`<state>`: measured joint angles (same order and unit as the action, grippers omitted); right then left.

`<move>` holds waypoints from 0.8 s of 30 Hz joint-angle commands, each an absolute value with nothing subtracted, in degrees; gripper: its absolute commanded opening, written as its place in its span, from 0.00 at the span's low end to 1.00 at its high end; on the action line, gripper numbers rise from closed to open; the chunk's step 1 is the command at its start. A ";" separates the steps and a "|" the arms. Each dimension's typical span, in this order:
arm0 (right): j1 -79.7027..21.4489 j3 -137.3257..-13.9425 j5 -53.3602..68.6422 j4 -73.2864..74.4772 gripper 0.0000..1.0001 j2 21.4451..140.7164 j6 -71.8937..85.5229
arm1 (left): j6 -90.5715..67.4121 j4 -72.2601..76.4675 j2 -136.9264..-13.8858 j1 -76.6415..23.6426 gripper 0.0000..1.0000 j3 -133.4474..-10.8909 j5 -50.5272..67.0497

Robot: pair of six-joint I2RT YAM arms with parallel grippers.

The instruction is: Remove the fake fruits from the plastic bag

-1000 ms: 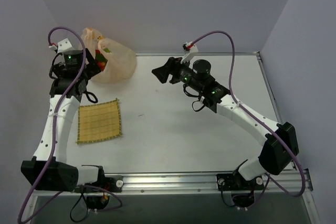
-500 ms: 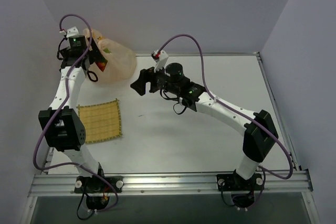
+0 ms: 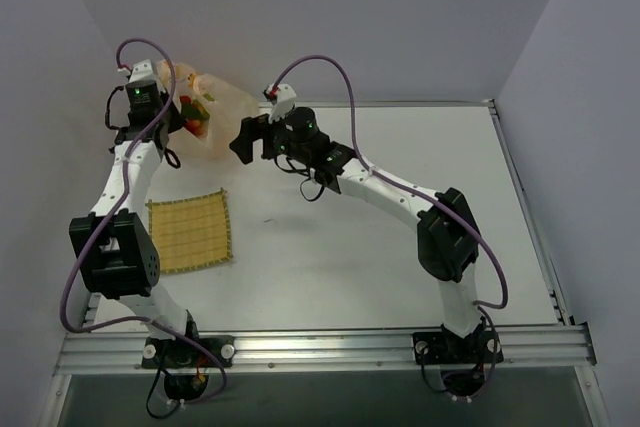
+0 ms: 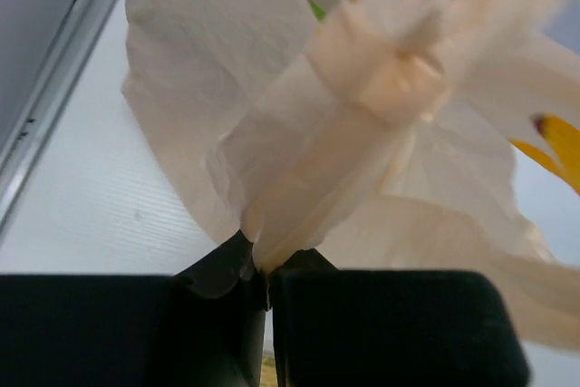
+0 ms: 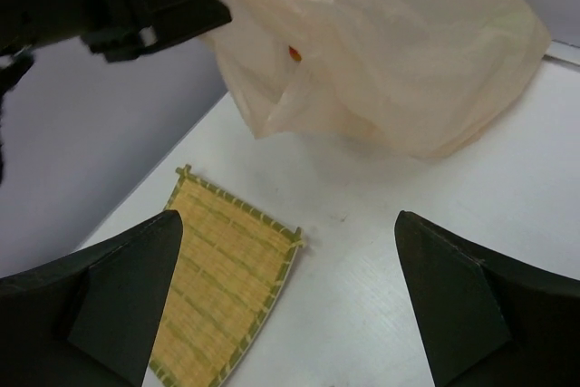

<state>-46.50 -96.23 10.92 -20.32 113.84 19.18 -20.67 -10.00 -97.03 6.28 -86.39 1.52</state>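
Item under inspection: the plastic bag point(image 3: 222, 115) sits at the far left corner of the table point(image 3: 400, 247), its bulging body resting on the surface near the back wall. The fake fruits point(image 3: 196, 119) are inside it. The overhead view shows red and green through the open mouth, but an exact count cannot be made. The right wrist view shows a dark green bit at the bag's top opening and a small red spot through the thin film. The left gripper point(image 4: 267, 271) is clamped tight on a twisted handle loop of the bag, with the film pinched between its closed fingers and the loop drawn up from the bag's left side. The right gripper point(image 5: 288, 224) hovers above the table just beside the bag's right flank, fingers spread wide, gripping nothing and not touching the bag. A square yellow woven mat point(image 3: 188, 231) lies flat on the table nearer the arm bases, apart from the bag.
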 commanded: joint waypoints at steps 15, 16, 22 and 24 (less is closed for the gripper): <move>-45.53 -124.97 -2.98 -17.14 1.00 132.80 14.50 | -28.74 -4.74 -81.12 6.06 0.02 -74.10 18.63; -45.01 -125.24 -3.08 -17.05 1.00 133.06 14.76 | -28.83 -4.83 -80.95 6.06 0.02 -74.00 18.81; -43.59 -117.02 -4.83 -18.54 1.00 127.37 16.43 | -29.88 -6.24 -79.37 6.06 0.02 -74.09 19.86; -43.59 -112.52 -8.93 -20.82 1.00 123.24 17.92 | -30.32 -6.59 -78.75 5.98 0.02 -74.09 20.48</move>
<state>-43.99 -116.31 -2.85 -16.34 131.15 15.88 -28.77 -7.11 -82.78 6.28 -72.79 18.44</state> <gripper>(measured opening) 0.998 0.027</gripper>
